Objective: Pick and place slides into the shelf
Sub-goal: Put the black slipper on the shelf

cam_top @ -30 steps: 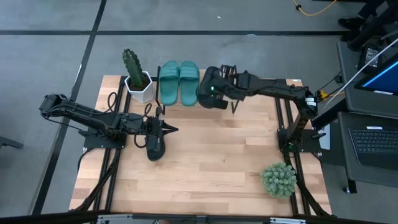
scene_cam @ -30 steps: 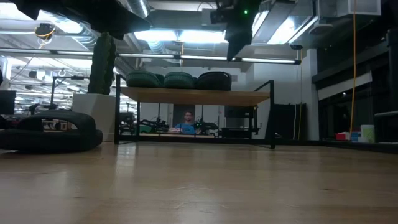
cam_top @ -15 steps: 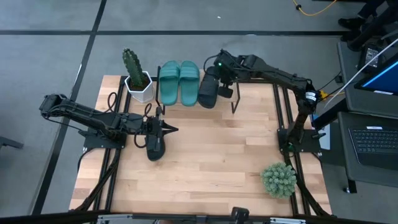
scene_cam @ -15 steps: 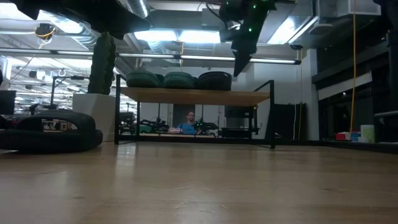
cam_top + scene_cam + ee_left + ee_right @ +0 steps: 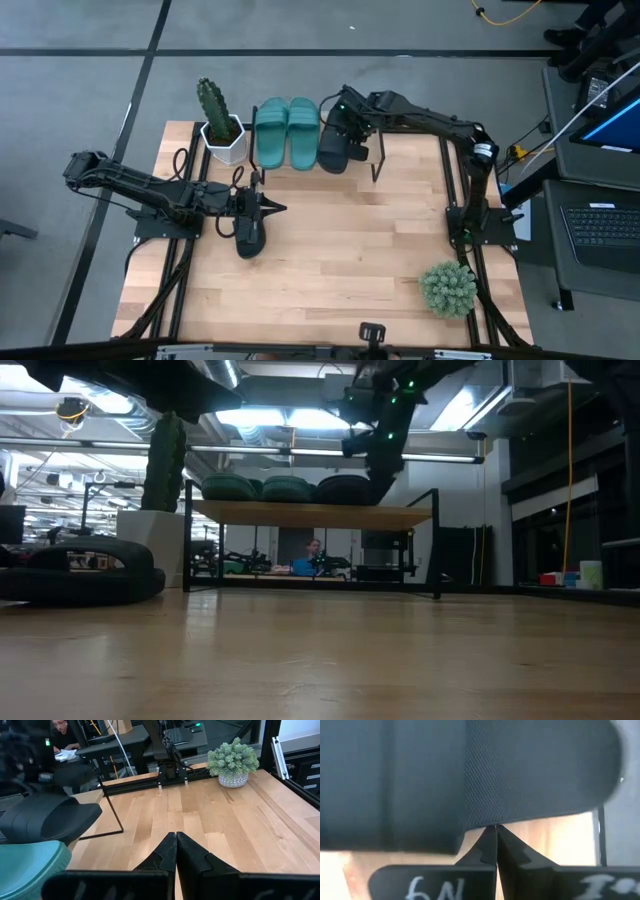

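Three slides rest sole-down, side by side, on the shelf [image 5: 310,515] at the table's far edge: two teal [image 5: 273,132] [image 5: 304,130] and one black [image 5: 334,150]. My right gripper [image 5: 349,122] is shut and points steeply down at the black slide's far right edge. A second black slide [image 5: 249,236] lies on the tabletop at the left. Just above it my left gripper [image 5: 281,208] hangs shut, pointing toward the table's right and holding nothing. My right gripper brings its shut fingertips [image 5: 495,831] from above, slanting, to the rim of the black slide [image 5: 530,810] on the shelf. I cannot tell whether they touch it. The slide lies flat on the plank.
A cactus in a white pot [image 5: 219,128] stands left of the shelf. A small succulent [image 5: 448,288] sits near the table's right front corner. Bare wood [image 5: 340,250] spans the middle of the table. A person [image 5: 312,560] shows far behind the shelf.
My right gripper has swung toward the table's far edge, then slightly left, and has come down beside the black slide on the shelf. It has tipped more steeply downward and its fingers have stayed shut.
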Robot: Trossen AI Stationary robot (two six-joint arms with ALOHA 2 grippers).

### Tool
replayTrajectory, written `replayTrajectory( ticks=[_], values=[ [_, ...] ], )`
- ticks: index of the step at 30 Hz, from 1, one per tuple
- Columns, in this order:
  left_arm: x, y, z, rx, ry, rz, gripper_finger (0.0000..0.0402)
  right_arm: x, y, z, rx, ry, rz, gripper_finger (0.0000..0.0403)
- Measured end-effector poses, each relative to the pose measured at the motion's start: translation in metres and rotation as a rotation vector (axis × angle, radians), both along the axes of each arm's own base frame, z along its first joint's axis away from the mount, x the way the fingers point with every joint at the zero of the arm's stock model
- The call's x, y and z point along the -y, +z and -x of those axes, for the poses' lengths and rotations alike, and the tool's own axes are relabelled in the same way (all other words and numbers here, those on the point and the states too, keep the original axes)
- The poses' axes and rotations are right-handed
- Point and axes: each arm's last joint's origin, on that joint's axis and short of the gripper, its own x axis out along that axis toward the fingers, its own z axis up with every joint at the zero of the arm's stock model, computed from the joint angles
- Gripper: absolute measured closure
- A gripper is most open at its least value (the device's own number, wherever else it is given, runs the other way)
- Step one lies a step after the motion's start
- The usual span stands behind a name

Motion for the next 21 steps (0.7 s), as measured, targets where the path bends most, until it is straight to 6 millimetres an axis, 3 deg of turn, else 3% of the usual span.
replayTrajectory(
  ticks=[21],
  values=[
    [0.0,-0.0001,0.0,-0.001,0.0,0.0,0.0398,0.0034,-0.0024,-0.0039,0.021,0.027,0.012,0.0403]
  ],
)
